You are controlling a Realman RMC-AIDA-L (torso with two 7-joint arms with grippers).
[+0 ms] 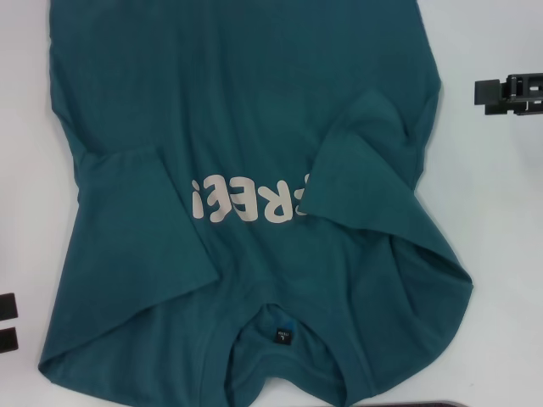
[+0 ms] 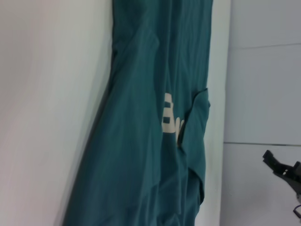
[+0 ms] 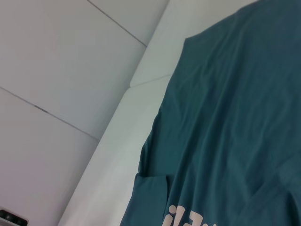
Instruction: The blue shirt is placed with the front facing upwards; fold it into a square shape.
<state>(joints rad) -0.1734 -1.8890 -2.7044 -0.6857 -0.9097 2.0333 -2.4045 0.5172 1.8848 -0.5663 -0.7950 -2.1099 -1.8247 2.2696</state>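
The blue shirt (image 1: 246, 110) lies flat on the white table (image 1: 501, 237), front up, its collar and small black neck label (image 1: 282, 336) nearest me. Cream letters (image 1: 242, 200) run across the chest. Both sleeves are folded inward: one (image 1: 127, 182) on my left, the other (image 1: 365, 161) covering the end of the letters. My left gripper (image 1: 7, 322) shows as two black tips with a gap at the left edge, off the cloth, holding nothing. My right gripper (image 1: 507, 93) hovers beside the shirt at the right edge, clear of the fabric; it also appears far off in the left wrist view (image 2: 284, 172).
White table surface borders the shirt on both sides (image 1: 25, 127). A dark strip (image 1: 458, 404) shows at the bottom edge of the head view. Beyond the table edge, pale floor panels (image 3: 56, 70) appear in the wrist views.
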